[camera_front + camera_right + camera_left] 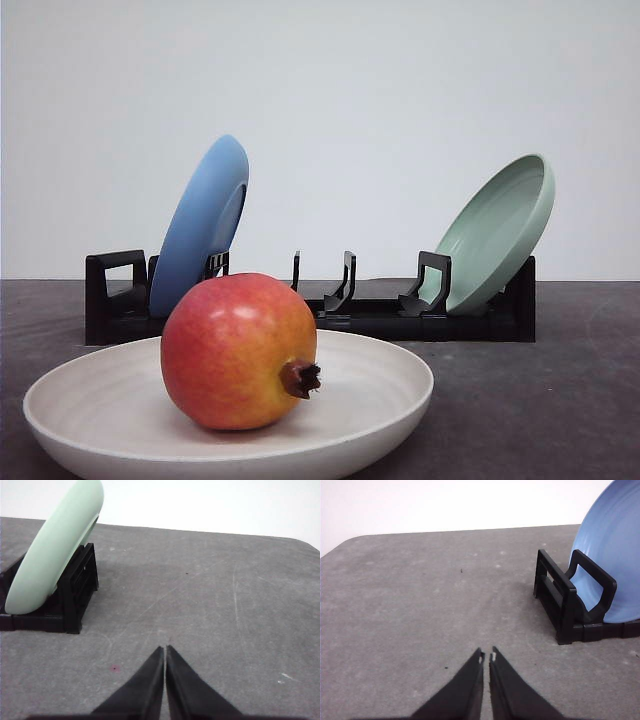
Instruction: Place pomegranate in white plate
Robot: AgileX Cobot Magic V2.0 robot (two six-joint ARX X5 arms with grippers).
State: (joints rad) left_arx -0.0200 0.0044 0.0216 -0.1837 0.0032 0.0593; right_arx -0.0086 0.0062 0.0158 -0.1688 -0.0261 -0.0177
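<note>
The glossy red-orange round pomegranate already sits inside the wide matte white plate, so I keep both my left fingers and right fingers pressed together, empty, well apart from that plate.

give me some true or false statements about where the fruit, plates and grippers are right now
1. The pomegranate sits in the white plate. True.
2. The blue plate lies flat on the table. False: it stands tilted in the black rack.
3. The left gripper holds the pomegranate. False: it is shut on nothing, over bare table.
4. The pale green plate leans at the rack's right end. True.
5. The right gripper is wide open. False: its fingers are closed together.
</note>
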